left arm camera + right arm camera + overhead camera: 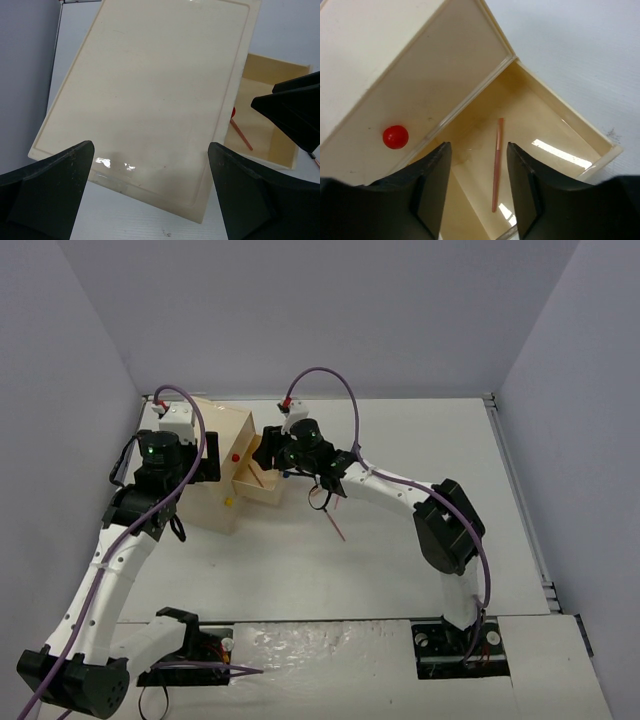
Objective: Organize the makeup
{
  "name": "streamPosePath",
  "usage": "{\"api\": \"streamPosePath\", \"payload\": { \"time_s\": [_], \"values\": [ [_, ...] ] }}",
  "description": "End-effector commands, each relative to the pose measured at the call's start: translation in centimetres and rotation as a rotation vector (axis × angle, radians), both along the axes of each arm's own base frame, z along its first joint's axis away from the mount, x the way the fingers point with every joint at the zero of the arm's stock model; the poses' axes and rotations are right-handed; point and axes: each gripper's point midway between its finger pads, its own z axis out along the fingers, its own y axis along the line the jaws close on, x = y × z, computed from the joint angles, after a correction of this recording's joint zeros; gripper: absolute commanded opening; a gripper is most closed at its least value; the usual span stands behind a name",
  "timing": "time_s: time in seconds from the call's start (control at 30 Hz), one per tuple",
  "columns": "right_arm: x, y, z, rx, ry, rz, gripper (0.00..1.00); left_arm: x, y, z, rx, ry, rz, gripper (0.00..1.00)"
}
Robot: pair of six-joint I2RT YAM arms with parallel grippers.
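Right gripper: my right gripper (477, 147) hangs over the pulled-out drawer (555, 115) of the wooden box (145, 90), fingers apart and holding nothing.
Left gripper: my left gripper (150, 150) hovers above the flat top of the box, its fingers spread wide and empty as well.
Already stowed: the pencil in the drawer (496, 165) lies flat on the drawer floor, seen between my right fingers and clear of both; the red knob (395, 136) sits on the box front to its left.
Left to sort: a loose pencil (335, 523) rests on the desk (430, 450), outside the box.
Key relation: the loose pencil lies to the right of my right gripper and nearer the arm bases, its long axis running from far-left to near-right.
Nearer arm: the right one, by my judgement; the box stands between the left arm and that pencil.
Next move calls for: likely drawing the right gripper back toward the near-right and closing across the thin shaft.
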Motion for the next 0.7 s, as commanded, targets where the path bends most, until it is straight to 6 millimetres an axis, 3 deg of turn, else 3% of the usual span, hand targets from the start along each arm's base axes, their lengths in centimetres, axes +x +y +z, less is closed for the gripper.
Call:
{"api": "streamPosePath", "payload": {
  "time_s": [0.0, 0.07, 0.17, 0.33, 0.5, 0.67],
  "values": [
    [0.5, -2.6, 8.2, 0.001, -0.217, -0.051, 0.53, 0.8, 0.1, 2.1, -0.014, -0.072, 0.009, 0.97],
    [0.2, -4.2, 8.7, -0.059, -0.246, -0.07, 0.57, 0.9, 0.1, 2.0, -0.014, -0.068, 0.008, 0.97],
    [-0.4, -8.0, 8.2, -0.191, -0.27, -0.146, 0.6, 0.9, 0.2, 2.0, -0.011, -0.066, 0.014, 0.97],
    [-2.1, -13.8, 4.6, -0.396, -0.226, -0.224, 0.61, 0.8, 0.2, 2.0, -0.009, -0.063, 0.015, 0.97],
    [-5.8, -17.0, -2.7, -0.589, -0.057, -0.146, 0.6, 0.8, 0.3, 2.0, -0.009, -0.062, 0.018, 0.97],
    [-8.8, -17.3, -8.0, -0.635, 0.084, -0.039, 0.56, 0.9, 0.2, 1.8, -0.009, -0.054, 0.014, 0.97]
  ]
}}
